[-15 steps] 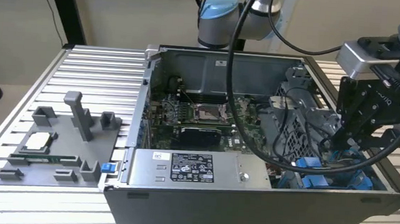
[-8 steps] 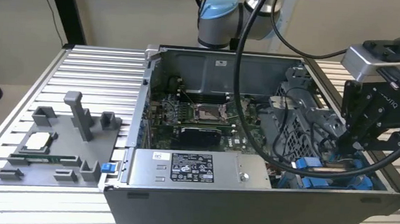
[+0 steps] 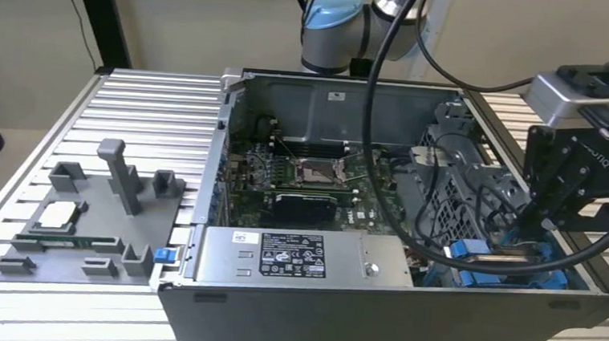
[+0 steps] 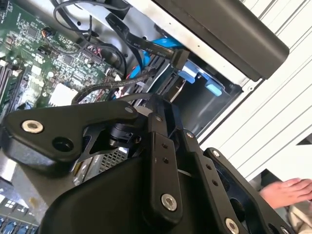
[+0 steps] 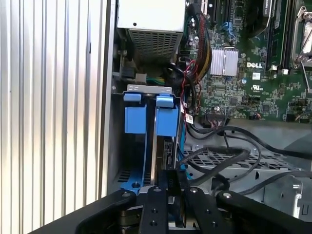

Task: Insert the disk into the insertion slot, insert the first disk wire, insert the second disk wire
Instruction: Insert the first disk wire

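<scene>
Your hand (image 3: 537,223) hangs low in the corner of the open computer case (image 3: 381,312) at the exterior view's right, directly over the drive bay (image 5: 113,146). You cannot tell whether it is wide or narrow, or whether it holds anything. In both wrist views its own black links cover the place where it meets the bay.

The disk (image 5: 163,148) stands on edge inside the bay, clipped in its blue frame (image 5: 167,122). A second blue frame (image 5: 135,119) sits just beside it, nearer the case wall. In the first wrist view the hand is right at the disk's near edge.

Black cables (image 5: 229,156) loop over the metal cage next to the bay and run close past the hand. In the second wrist view a black cable (image 4: 156,46) ends in a black plug (image 4: 178,58) just beside the blue frame tabs. You cannot tell whether that plug is seated in the disk.

The grey power-supply box (image 3: 277,257) lies along the near wall of the case, between the bay and the case's other end. The green circuit board (image 3: 304,178) lies behind it. A grey tray (image 3: 86,228) with small parts rests on the ribbed counter (image 3: 148,103) at the exterior view's left, well apart from the hand. In the second wrist view, part of a person (image 4: 287,190) shows over the counter beyond the case.
</scene>
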`<state>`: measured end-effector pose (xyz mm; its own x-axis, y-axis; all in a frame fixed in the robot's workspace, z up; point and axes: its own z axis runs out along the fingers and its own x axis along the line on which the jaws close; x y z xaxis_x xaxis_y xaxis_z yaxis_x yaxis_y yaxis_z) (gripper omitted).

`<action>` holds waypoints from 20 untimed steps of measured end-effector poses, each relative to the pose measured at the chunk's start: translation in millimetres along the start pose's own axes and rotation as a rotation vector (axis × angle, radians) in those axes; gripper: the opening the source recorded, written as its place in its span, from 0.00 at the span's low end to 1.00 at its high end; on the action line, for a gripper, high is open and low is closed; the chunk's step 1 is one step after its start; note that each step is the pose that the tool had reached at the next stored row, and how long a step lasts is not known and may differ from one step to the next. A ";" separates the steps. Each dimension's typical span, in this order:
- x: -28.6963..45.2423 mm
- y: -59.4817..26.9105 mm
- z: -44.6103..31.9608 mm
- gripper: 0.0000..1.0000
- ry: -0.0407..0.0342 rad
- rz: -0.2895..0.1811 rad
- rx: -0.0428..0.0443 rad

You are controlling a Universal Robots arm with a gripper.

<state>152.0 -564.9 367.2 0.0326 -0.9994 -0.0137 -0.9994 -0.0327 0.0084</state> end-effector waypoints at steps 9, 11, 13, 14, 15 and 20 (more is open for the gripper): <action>0.1 -1.9 1.1 0.00 0.0000 0.000 0.0000; 0.1 -2.3 2.1 0.00 -0.0002 0.000 0.0000; 0.2 -3.2 2.5 0.00 0.0001 0.000 0.0000; 0.2 -3.8 2.8 0.00 -0.0001 0.000 -0.0003; 0.3 -4.5 3.1 0.00 -0.0001 0.000 -0.0008; 0.8 -6.8 6.0 0.00 -0.0005 0.004 -0.0104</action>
<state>158.8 -565.4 361.1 0.0290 -0.9995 -0.0141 -0.9994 -0.0293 0.0188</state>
